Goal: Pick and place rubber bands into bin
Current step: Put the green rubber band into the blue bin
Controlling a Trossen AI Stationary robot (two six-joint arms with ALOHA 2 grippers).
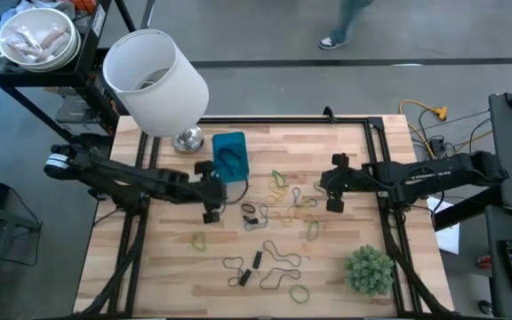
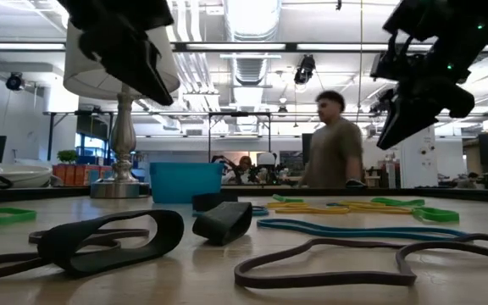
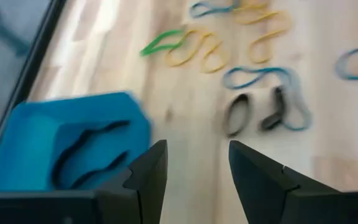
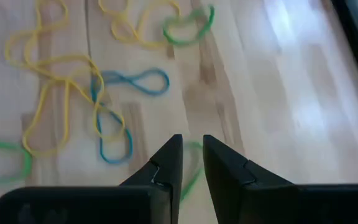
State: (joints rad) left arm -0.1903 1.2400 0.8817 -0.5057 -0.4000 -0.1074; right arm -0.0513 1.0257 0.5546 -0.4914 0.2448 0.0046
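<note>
Both grippers hang empty over a wooden table strewn with rubber bands.

The left gripper (image 1: 212, 213) hovers just beside the small blue rectangular open-topped plastic bin (image 1: 230, 154), its two dark fingers (image 3: 146, 180) spread with a clear gap and nothing between them; dark bands already lie inside the bin (image 3: 55, 149). The thin floppy rubber bands (image 1: 284, 203), green, yellow, blue and dark, lie scattered across the butcher-block table (image 1: 345, 151) between the two arms. The right gripper (image 1: 334, 201) hangs above the yellow and blue loops (image 4: 98, 118), its fingers (image 4: 166, 165) nearly together with a narrow slit, holding nothing. A big white cylindrical lamp shade (image 1: 156, 80) stands behind the bin; a bushy green plant (image 1: 368, 269) sits near the table's front right corner.
</note>
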